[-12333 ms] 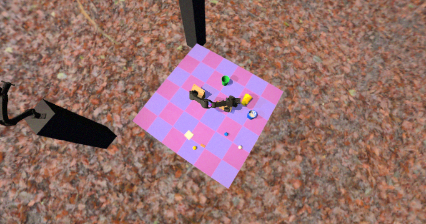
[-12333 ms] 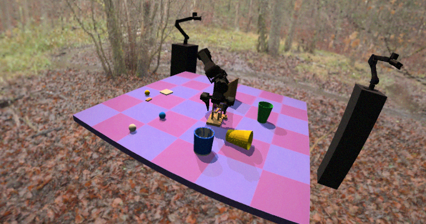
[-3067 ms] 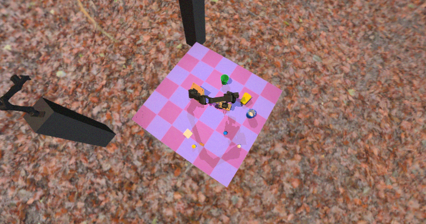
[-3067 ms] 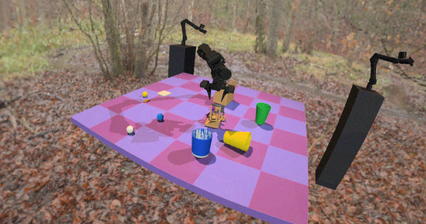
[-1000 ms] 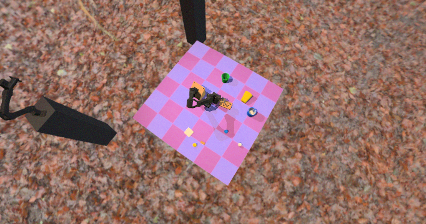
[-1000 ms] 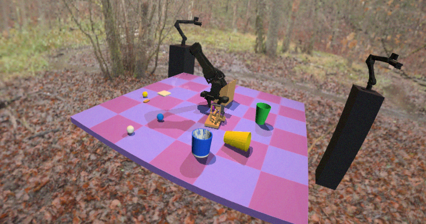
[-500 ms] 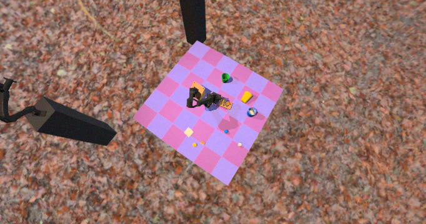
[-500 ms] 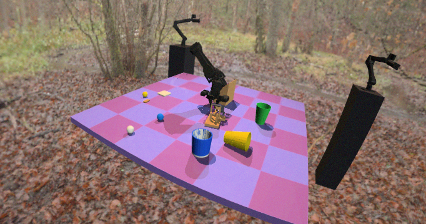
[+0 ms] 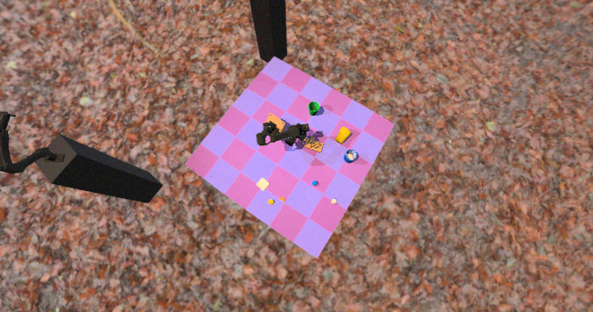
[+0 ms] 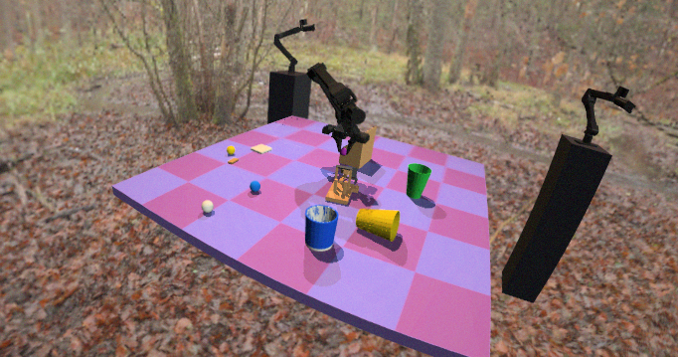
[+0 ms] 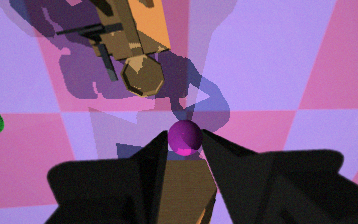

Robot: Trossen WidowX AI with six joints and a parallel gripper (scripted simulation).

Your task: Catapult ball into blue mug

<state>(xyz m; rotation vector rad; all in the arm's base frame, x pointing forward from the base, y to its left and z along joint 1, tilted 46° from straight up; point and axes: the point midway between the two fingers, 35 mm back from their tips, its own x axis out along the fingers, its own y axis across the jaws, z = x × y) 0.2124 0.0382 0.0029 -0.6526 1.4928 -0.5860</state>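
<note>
My gripper (image 11: 184, 134) (image 10: 344, 150) is shut on the purple ball (image 11: 185, 137) (image 10: 344, 151) and holds it above the table, behind the catapult as seen in the exterior view. The wooden catapult (image 10: 339, 194) (image 9: 315, 146) (image 11: 152, 25) stands near the middle of the table. Its round cup (image 11: 143, 76) shows empty in the wrist view, ahead of the fingertips and a little to the left. The blue mug (image 10: 320, 230) (image 9: 351, 156) stands upright beyond the catapult's far end from my gripper.
A wooden box-like block (image 10: 365, 149) (image 11: 186, 192) stands close by the gripper. A green cup (image 10: 419, 181) (image 9: 313, 108) stands upright; a yellow cup (image 10: 379, 224) (image 9: 343, 135) lies on its side. Blue (image 10: 254, 187), white (image 10: 207, 207) and yellow (image 10: 231, 150) balls lie on the table.
</note>
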